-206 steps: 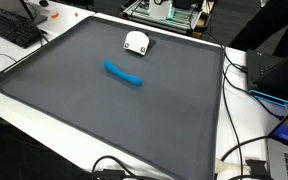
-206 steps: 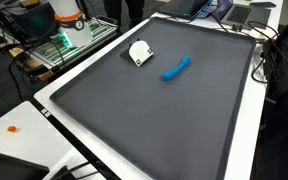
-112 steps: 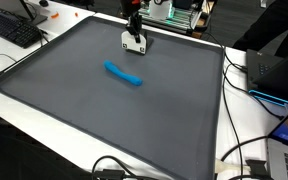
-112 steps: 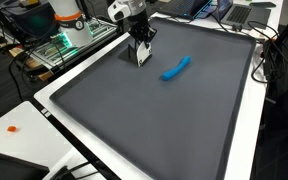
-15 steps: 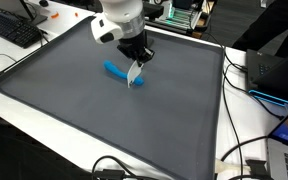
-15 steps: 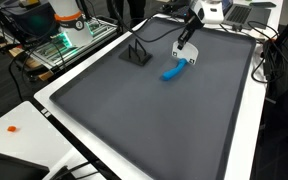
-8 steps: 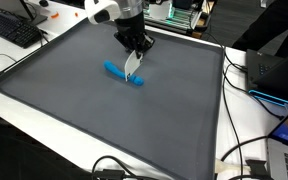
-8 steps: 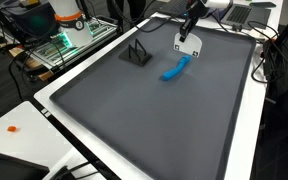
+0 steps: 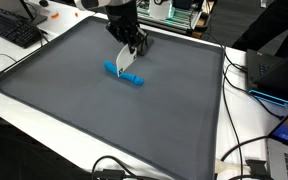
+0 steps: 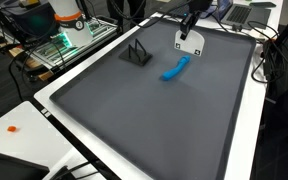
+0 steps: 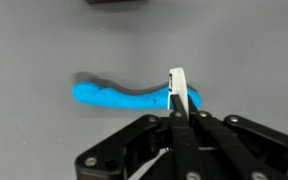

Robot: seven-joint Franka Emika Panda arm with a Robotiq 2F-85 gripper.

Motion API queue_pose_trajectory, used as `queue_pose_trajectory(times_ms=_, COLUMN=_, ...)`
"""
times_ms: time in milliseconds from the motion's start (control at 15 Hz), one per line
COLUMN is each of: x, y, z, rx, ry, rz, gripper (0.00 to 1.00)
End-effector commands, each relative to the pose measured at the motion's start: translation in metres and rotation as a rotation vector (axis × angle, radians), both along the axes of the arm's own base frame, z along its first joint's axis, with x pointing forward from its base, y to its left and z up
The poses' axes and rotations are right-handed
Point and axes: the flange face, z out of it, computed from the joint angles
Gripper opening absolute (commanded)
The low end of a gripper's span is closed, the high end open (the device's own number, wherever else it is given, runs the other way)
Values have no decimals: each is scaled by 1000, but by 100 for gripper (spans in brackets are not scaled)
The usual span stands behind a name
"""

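My gripper (image 9: 125, 52) (image 10: 189, 30) hangs over the dark grey mat (image 9: 84, 110) (image 10: 134, 120), shut on a thin white flat piece (image 9: 121, 62) (image 10: 190, 43). In the wrist view the white piece (image 11: 176, 88) shows edge-on between the fingertips of the gripper (image 11: 176, 115). Directly below lies a curved blue object (image 9: 125, 77) (image 10: 175, 69) (image 11: 119, 96), flat on the mat and apart from the white piece. A small black stand (image 10: 136, 55) sits bare on the mat to one side, and its dark edge (image 11: 114, 2) shows at the top of the wrist view.
The mat lies on a white table (image 9: 44, 120). A keyboard (image 9: 14, 30) is at one corner, with laptops (image 9: 284, 150) and cables (image 9: 239, 165) along the other side. A white robot base with a green glow stands beyond the table edge. An orange bit (image 10: 12, 128) lies on the white surface.
The gripper has come down, shut on the white piece and moved it over the blue object. The blue object and the black stand have not moved.
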Motion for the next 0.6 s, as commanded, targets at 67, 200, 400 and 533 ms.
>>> queue_pose_trajectory(times_ms=67, x=3, y=-3, z=-12, rx=-26, ry=6, rz=14, gripper=1)
queue_pose_trajectory(times_ms=200, x=5, y=-3, z=-18, rx=-34, ry=8, rz=22, gripper=1)
queue_pose_trajectory(times_ms=400, x=8, y=-3, z=-28, rx=-44, ry=14, rz=35, gripper=1)
queue_pose_trajectory(times_ms=533, x=9, y=-3, z=-35, rx=-51, ry=18, rz=42, gripper=1)
